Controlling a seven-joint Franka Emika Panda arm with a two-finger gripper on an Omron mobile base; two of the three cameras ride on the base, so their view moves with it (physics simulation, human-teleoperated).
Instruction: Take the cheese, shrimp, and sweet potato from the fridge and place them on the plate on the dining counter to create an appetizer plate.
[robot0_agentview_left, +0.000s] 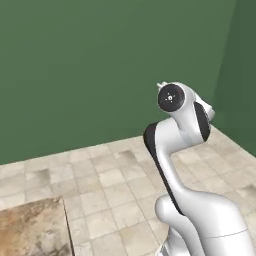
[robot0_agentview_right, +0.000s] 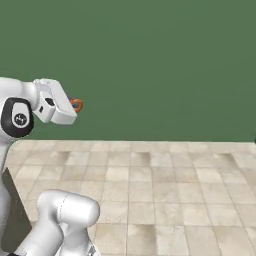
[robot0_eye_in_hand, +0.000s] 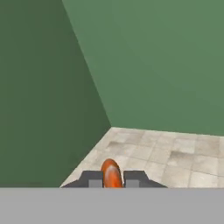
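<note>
We're looking along the tool (robot0_eye_in_hand: 113, 180) in the hand view, and its two dark finger tips (robot0_eye_in_hand: 92, 179) are clamped on a small orange-pink curl, the shrimp (robot0_eye_in_hand: 111, 173), which pokes up between them. Beyond the tool lies a beige tiled floor (robot0_eye_in_hand: 175, 153), running to a corner where two green walls (robot0_eye_in_hand: 166, 61) meet.

Over in the right base view we get the side-on picture: the white arm (robot0_agentview_right: 20, 112) reaches out level at upper left, the tool (robot0_agentview_right: 74, 104) at its end, and the shrimp (robot0_agentview_right: 77, 105) shows as a tiny orange ring right at the tip, held high above the floor (robot0_agentview_right: 165, 200) with the green wall (robot0_agentview_right: 160, 60) behind it. The fingers themselves are too small here for us to read.

The left base view gives us something the others don't: below and to the left of the arm (robot0_agentview_left: 185, 150), a corner of the counter (robot0_agentview_left: 30, 230) with its brown marbled stone top sits at the bottom edge. From this side the arm's own elbow and wrist housing stand in front, so we can't make out the shrimp here.
</note>
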